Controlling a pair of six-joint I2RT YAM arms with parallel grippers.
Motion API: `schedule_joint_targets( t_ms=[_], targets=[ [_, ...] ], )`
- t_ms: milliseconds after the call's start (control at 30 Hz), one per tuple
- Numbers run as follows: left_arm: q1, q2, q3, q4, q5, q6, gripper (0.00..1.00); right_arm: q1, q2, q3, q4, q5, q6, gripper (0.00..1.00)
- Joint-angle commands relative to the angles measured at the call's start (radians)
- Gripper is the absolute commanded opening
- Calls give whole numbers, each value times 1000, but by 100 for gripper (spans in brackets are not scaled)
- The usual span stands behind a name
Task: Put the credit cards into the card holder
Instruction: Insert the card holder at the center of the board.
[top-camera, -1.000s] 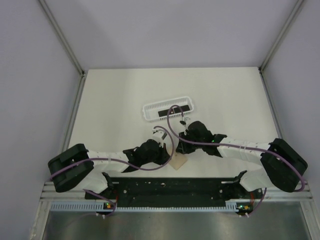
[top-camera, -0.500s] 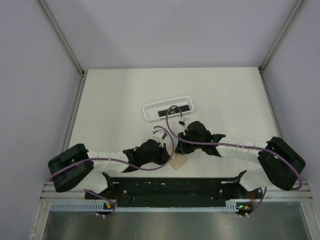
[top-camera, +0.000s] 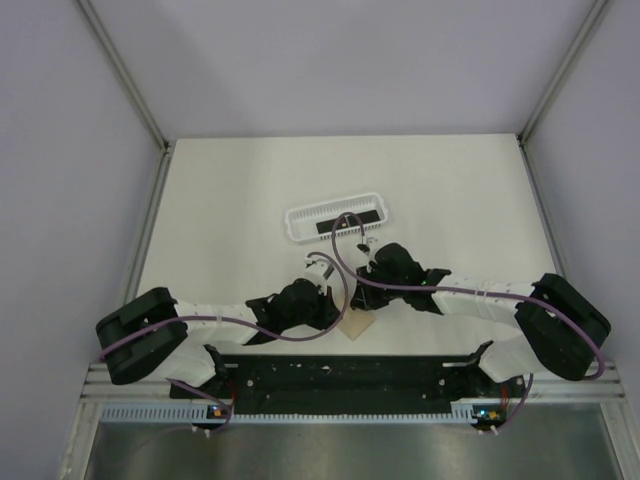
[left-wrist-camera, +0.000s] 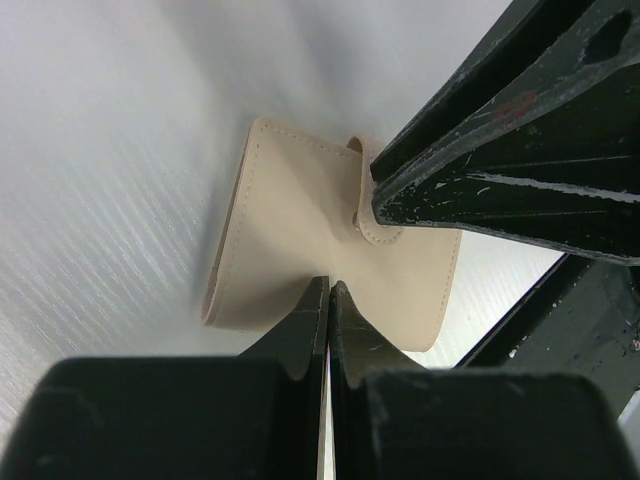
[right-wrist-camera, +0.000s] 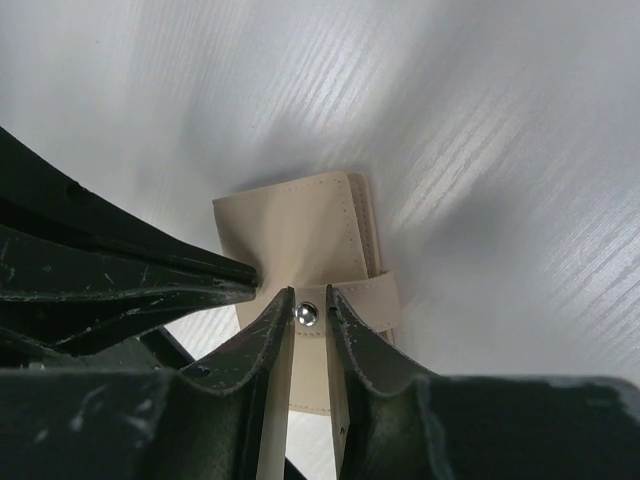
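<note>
The left tool (left-wrist-camera: 329, 291) was clenched, its two fingertips pressed almost flush together on the near edge of the card holder (left-wrist-camera: 295, 235), with the tan material beneath them. The right tool (right-wrist-camera: 308, 298) was closed to a narrow gap over the holder's strap (right-wrist-camera: 372, 300), and the strap's metal snap (right-wrist-camera: 306, 314) sat right between its fingertips. The two tools met tip to tip at the holder: in the left wrist view the right tool's dark fingers came in from the upper right onto the strap, and in the right wrist view the left tool reached in from the left side.

The card holder lay flat beneath them, on the near part of the white tabletop (top-camera: 220, 200) and close to the arms' bases.

Farther back, well apart from the holder, the white basket (top-camera: 300, 216) lay on the tabletop. The credit cards (top-camera: 347, 224) showed as a dark flat strip inside it, too small to count.
</note>
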Motion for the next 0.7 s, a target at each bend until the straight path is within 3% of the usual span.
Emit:
schedule_joint_targets(
  t_ms=[0,667],
  targets=[
    [-5,-4,7,2,-5,2,0,-11,2,-15,32,-15,-11,19],
    [-4,-1,4,8,-5,1,0,-11,-62,-45,44,-20,-28,20]
  ],
)
